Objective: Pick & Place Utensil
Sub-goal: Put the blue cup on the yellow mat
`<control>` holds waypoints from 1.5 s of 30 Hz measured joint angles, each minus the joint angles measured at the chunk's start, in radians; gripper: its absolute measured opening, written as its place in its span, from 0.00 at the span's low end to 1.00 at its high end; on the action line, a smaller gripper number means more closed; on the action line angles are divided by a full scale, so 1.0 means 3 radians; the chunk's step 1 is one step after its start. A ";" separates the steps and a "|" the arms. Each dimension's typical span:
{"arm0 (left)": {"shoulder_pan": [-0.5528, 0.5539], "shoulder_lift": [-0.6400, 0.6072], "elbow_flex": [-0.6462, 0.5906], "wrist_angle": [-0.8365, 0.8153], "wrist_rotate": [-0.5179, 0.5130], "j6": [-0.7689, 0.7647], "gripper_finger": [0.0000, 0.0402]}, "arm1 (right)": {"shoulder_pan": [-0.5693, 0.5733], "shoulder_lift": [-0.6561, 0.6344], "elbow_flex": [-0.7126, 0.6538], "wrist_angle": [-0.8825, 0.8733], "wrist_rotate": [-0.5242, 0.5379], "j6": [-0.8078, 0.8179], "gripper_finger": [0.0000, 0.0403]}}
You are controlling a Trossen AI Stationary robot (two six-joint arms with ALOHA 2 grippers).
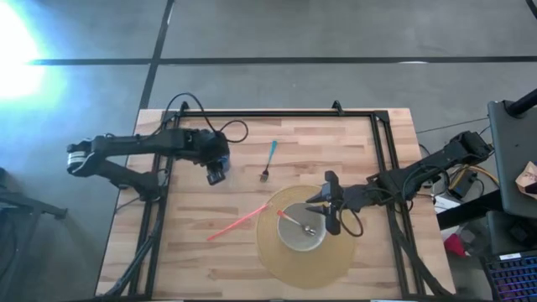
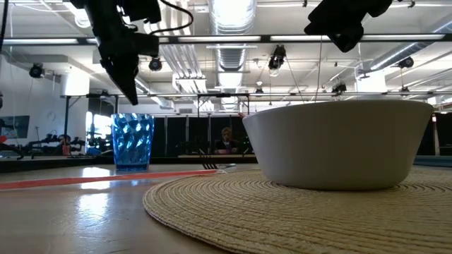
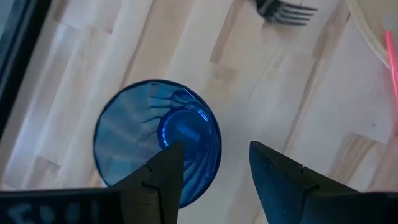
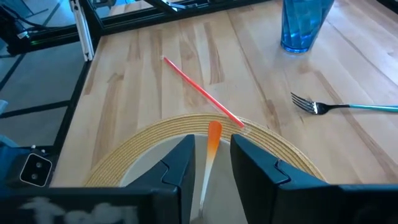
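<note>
White bowl (image 1: 302, 231) sits on the woven mat (image 1: 273, 260), nearest the low camera, and already holds an orange-handled spoon (image 1: 295, 223). Right tool (image 1: 330, 205) hovers over its rim, fingers spread and empty; I judge the spoon placed. A red straw (image 1: 237, 223) lies with only its tip on the mat. Farther off, a teal-handled fork (image 1: 268, 161) waits on the desk (image 1: 193, 260). Left tool (image 1: 217, 174) hangs spread above the empty blue cup (image 3: 157, 142).

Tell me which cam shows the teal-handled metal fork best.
Right wrist view: the teal-handled metal fork lies whole on the wood, tines and handle distinct. High view shows it small, above the woven round placemat. Left wrist view catches only its tines. In the low view it cannot be made out clearly.
</note>
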 joint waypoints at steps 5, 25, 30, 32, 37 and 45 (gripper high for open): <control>0.0001 0.0130 0.0000 0.0000 0.0037 -0.0027 0.43 | 0.0000 0.0000 0.0000 0.0001 0.0000 0.0000 0.23; 0.0019 0.0222 0.0000 0.0001 -0.0111 -0.0196 0.43 | 0.0000 0.0001 0.0000 0.0000 -0.0001 0.0000 0.26; 0.0019 0.0221 -0.0008 0.0004 -0.0111 -0.0239 0.43 | 0.0000 0.0001 0.0000 0.0000 -0.0001 0.0000 0.24; 0.0019 0.0232 -0.0027 0.0021 -0.0107 -0.0244 0.43 | 0.0000 0.0001 0.0000 0.0000 -0.0001 0.0000 0.23; 0.0019 0.0318 -0.0096 0.0086 -0.0093 -0.0233 0.43 | 0.0000 0.0001 0.0000 -0.0001 -0.0001 0.0000 0.21; 0.0019 0.0418 -0.0108 0.0128 -0.0089 -0.0206 0.43 | 0.0000 0.0001 0.0000 -0.0026 0.0000 0.0000 0.19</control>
